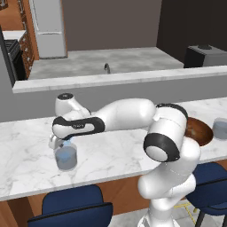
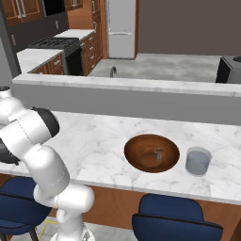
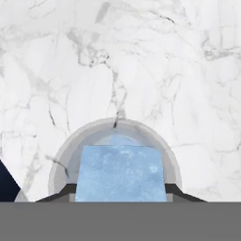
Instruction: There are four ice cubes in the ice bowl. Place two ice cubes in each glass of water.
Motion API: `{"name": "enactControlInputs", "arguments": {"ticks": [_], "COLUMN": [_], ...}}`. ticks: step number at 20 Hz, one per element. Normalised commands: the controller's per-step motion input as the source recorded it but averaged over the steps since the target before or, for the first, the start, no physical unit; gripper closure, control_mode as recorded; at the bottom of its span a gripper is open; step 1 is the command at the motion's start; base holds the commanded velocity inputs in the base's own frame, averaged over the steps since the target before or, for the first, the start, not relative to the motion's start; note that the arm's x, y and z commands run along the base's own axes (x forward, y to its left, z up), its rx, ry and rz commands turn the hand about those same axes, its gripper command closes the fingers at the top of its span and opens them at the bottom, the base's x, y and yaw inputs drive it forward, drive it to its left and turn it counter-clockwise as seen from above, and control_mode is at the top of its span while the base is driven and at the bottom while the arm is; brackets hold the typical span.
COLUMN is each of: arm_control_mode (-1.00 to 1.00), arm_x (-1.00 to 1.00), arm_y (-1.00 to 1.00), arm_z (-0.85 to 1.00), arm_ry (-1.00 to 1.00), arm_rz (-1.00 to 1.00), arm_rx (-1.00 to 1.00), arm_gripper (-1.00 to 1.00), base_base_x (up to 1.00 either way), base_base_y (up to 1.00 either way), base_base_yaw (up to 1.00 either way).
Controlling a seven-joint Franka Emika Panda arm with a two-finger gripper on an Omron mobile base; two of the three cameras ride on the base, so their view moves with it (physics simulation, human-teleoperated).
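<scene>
In the hand view my gripper (image 3: pixel 120 196) is shut on a pale-blue ice cube (image 3: pixel 120 172), its dark fingertips (image 3: pixel 56 195) at the cube's two sides. Directly beneath the cube is the round rim of a glass of water (image 3: pixel 60 160). From the left base view the gripper (image 1: pixel 61 143) hangs just over that glass (image 1: pixel 66 158) at the left of the marble counter. The dark brown ice bowl (image 2: pixel 141 146) sits further right, with a faint pale cube (image 2: pixel 158 153) inside. Just right of the bowl stands the second glass (image 2: pixel 197 161). The left base view has the bowl (image 1: pixel 200 131) and that glass (image 1: pixel 220 128) at its right edge.
The white marble counter (image 1: pixel 115 146) runs left to right, with a raised grey ledge (image 1: pixel 119 80) behind it. Blue stools (image 1: pixel 71 206) stand under the counter's near edge. My own arm stretches across the counter from right to left.
</scene>
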Motion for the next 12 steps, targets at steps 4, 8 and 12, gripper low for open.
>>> {"name": "enactControlInputs", "arguments": {"ticks": [4, 8, 12], "arm_control_mode": [-1.0, -1.0, -1.0], "arm_x": [0.15, 0.07, 0.0], "arm_y": [0.11, 0.02, 0.0], "arm_z": [-0.41, -0.31, -0.19], "arm_ry": [0.0, 0.0, 0.0], "arm_rz": [0.0, 0.0, 0.0], "arm_rx": [-0.03, -0.01, 0.0], "arm_gripper": [1.0, 1.0, 1.0], "base_base_x": [0.0, 0.0, 0.0], "base_base_y": [0.0, 0.0, 0.0], "base_base_yaw": [0.0, 0.0, 0.0]}}
